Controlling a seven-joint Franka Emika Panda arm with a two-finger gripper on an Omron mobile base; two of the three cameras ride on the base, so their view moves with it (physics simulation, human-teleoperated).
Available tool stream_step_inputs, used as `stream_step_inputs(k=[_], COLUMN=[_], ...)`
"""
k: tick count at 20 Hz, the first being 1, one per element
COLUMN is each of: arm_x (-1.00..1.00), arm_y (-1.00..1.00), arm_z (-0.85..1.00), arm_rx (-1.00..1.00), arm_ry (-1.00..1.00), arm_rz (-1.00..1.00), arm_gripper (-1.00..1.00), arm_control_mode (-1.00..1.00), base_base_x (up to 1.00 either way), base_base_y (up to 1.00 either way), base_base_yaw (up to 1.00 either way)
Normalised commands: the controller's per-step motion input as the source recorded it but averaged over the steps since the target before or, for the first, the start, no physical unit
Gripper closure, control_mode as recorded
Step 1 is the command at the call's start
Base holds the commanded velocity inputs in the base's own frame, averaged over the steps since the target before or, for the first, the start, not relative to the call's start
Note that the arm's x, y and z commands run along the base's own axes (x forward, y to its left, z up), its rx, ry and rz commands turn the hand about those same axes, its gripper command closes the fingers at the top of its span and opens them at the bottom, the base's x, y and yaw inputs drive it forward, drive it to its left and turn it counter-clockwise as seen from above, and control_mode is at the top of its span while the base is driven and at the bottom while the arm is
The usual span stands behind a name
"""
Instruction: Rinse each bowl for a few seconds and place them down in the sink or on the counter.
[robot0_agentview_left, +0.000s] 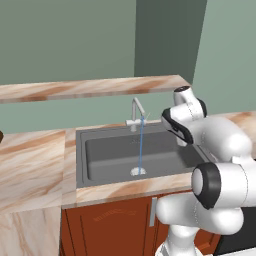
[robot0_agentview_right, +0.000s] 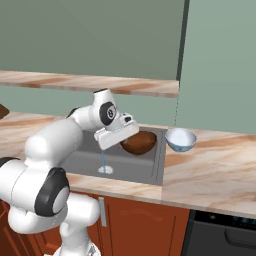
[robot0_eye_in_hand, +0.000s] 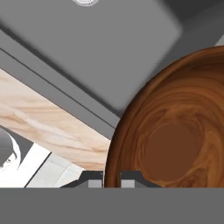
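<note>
My gripper (robot0_eye_in_hand: 112, 180) is shut on the rim of a brown wooden bowl (robot0_eye_in_hand: 175, 131). I hold that bowl (robot0_agentview_right: 139, 142) tilted over the right part of the dark grey sink (robot0_agentview_right: 145, 167), to the right of the thin water stream (robot0_agentview_right: 103, 160). The stream falls from the silver faucet (robot0_agentview_left: 136, 112) onto the drain (robot0_agentview_left: 138, 171). A pale blue-grey bowl (robot0_agentview_right: 180, 139) stands upright on the marble counter (robot0_agentview_right: 215, 175), just right of the sink's rim. In the left base view my own arm hides the held bowl.
A narrow marble shelf (robot0_agentview_left: 90, 87) runs along the wall above the faucet. The counter (robot0_agentview_left: 30, 165) stretches wide to the left of the sink. Reddish-brown cabinet fronts (robot0_agentview_right: 145, 220) sit below it, with a dark appliance (robot0_agentview_right: 220, 235) at the lower right.
</note>
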Motion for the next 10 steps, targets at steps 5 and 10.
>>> stream_step_inputs(k=[5,10], arm_x=[-0.15,-0.12], arm_y=[-0.26,-0.31], arm_z=[-0.01,-0.06], arm_rx=[0.02,0.03], arm_ry=[0.0,0.0], arm_rz=[-0.13,-0.12], arm_gripper=[1.0,1.0], arm_control_mode=[-1.0,-1.0], base_base_x=[0.0,0.0], base_base_y=[0.0,0.0], base_base_yaw=[0.0,0.0])
